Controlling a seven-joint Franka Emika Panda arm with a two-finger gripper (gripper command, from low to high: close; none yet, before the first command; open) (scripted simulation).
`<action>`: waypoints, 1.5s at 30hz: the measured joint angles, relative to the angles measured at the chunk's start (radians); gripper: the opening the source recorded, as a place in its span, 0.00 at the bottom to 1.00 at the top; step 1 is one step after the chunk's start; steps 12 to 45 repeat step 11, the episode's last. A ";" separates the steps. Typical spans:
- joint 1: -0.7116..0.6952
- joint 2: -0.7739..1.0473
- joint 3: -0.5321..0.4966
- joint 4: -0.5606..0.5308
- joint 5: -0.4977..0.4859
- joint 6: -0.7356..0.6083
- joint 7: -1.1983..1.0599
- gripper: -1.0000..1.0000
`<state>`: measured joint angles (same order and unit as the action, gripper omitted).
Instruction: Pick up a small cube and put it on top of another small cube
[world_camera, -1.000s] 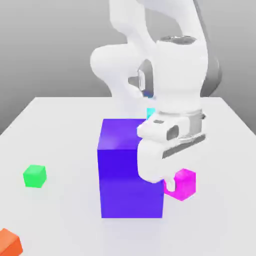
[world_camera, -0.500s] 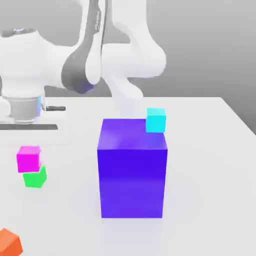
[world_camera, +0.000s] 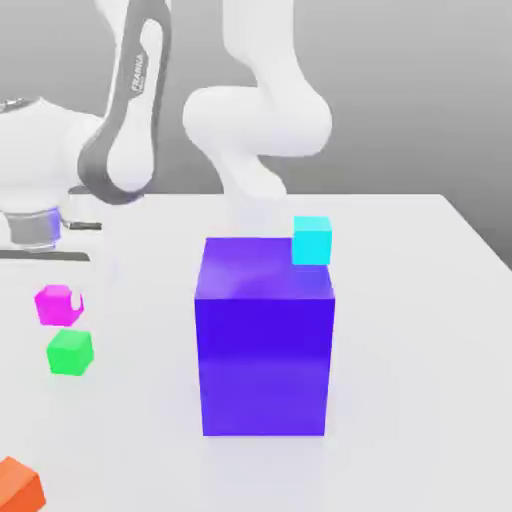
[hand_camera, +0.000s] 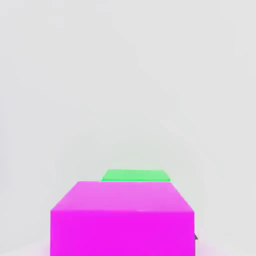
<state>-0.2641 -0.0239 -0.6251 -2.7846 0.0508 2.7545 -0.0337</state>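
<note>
The claw is clamped on the magenta cube, held over the left part of the desk in the exterior view. The green cube, near the desk's left edge there, shows just below the magenta one; the coming move probably turns on centring the held cube over it before lowering.

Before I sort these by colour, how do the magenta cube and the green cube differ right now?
The magenta cube is bright pink, the green cube bright green. The magenta cube is gripped by the gripper; the green cube is not. Both are small, smooth-faced cubes.
</note>
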 joint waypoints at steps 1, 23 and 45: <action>0.003 0.015 0.003 0.001 0.025 0.012 -0.018 0.00; -0.028 0.155 0.078 -0.003 0.244 0.133 -0.172 1.00; -0.028 0.155 0.078 -0.003 0.244 0.133 -0.172 1.00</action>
